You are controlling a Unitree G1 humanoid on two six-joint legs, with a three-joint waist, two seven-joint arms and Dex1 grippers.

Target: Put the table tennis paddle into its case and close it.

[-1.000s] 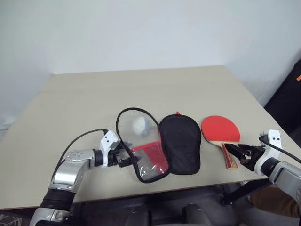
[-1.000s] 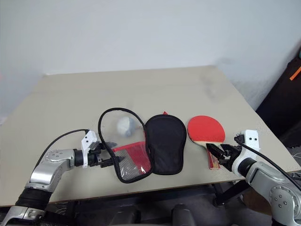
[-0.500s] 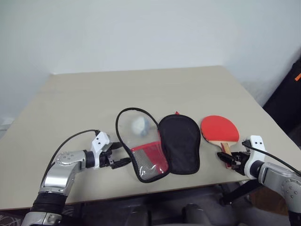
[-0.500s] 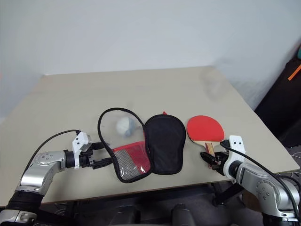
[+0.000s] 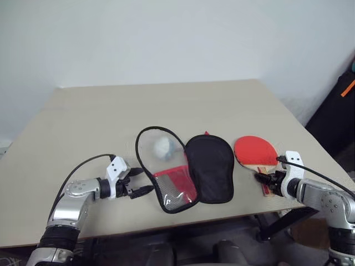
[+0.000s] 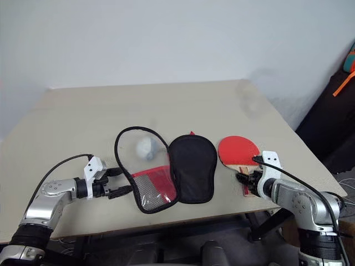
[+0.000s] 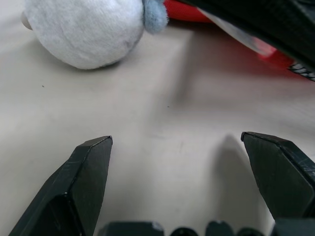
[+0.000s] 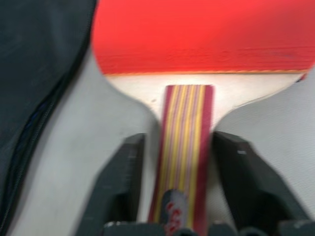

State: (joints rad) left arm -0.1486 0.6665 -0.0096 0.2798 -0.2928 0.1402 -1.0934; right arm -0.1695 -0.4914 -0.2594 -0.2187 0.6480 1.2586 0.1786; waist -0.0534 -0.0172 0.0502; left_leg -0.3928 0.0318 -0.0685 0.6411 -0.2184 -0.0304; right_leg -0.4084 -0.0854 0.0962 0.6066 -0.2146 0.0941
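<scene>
both right fingers (image 8: 123, 182) flank the table tennis paddle (image 5: 255, 151) handle near the table (image 5: 166, 105) edge.

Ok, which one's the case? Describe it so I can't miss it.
On the table, look near the front edge, between the two arms. The case lies open there: a black half beside a clear half with a red panel, left of the paddle. It's the one black-rimmed thing.
</scene>
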